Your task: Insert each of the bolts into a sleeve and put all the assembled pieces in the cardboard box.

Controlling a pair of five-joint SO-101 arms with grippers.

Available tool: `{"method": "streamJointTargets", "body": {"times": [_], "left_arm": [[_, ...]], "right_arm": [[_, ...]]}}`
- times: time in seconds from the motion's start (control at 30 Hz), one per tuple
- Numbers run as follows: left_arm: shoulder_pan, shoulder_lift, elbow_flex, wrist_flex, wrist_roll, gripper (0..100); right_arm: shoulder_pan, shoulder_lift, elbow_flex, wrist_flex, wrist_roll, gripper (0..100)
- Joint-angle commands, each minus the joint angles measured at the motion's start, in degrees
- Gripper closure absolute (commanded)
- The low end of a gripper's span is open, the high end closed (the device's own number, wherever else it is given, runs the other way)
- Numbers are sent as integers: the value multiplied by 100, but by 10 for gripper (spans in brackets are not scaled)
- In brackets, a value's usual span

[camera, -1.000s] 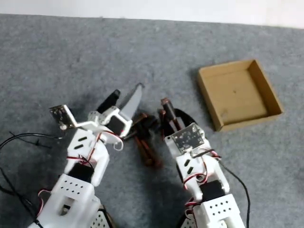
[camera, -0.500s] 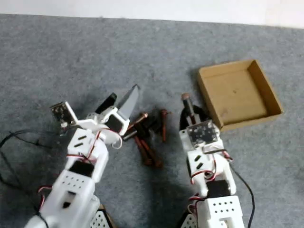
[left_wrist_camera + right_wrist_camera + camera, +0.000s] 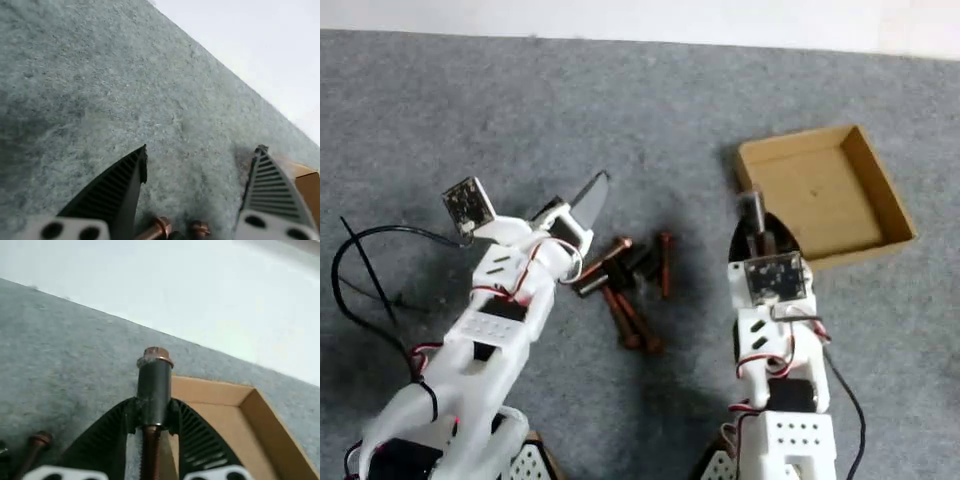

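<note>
My right gripper [image 3: 756, 222] is shut on an assembled piece [image 3: 153, 390], a copper bolt in a dark sleeve. It holds the piece [image 3: 753, 215] just at the near left edge of the cardboard box [image 3: 825, 195], whose inside shows bare. My left gripper [image 3: 195, 172] stands open above the carpet, just left of a heap of bolts [image 3: 630, 290] and dark sleeves between the arms. Two bolt heads [image 3: 162, 227] show between its fingers in the left wrist view. One bolt [image 3: 35, 447] lies off to the side in the right wrist view.
The grey carpet [image 3: 640, 110] covers the whole table. A black cable [image 3: 370, 275] runs beside the left arm's base. The white wall edge lies at the far side.
My right gripper has carried the assembled piece from the heap rightward to the box's edge. My left arm has swung slightly left and its gripper stays open.
</note>
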Motion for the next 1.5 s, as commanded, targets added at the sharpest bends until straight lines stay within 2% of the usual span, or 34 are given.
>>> {"method": "streamJointTargets", "body": {"times": [0.0, 0.23, 0.43, 0.67, 0.87, 1.07, 1.27, 1.47], "left_arm": [[-84, 4, -286, -26, 70, 691], [-84, 4, -295, -9, 62, 691], [-75, 4, -303, -18, 53, 691], [-75, 4, -303, -18, 53, 691], [-75, 4, -303, -18, 53, 691], [-66, 4, -303, -18, 53, 691], [-66, 13, -303, -18, 53, 691], [-57, 13, -312, -18, 53, 691]], "right_arm": [[145, 884, -910, -303, -35, 994], [374, 3864, -3134, -312, -70, 994], [848, 6290, -4901, -277, -70, 994], [1226, 8145, -6141, -277, -70, 992], [1367, 8848, -6624, -268, -70, 969], [1341, 8910, -6677, 356, -202, 752], [1341, 8892, -6932, 576, -835, 750], [1121, 8892, -7415, 1807, -1459, 750]]}}
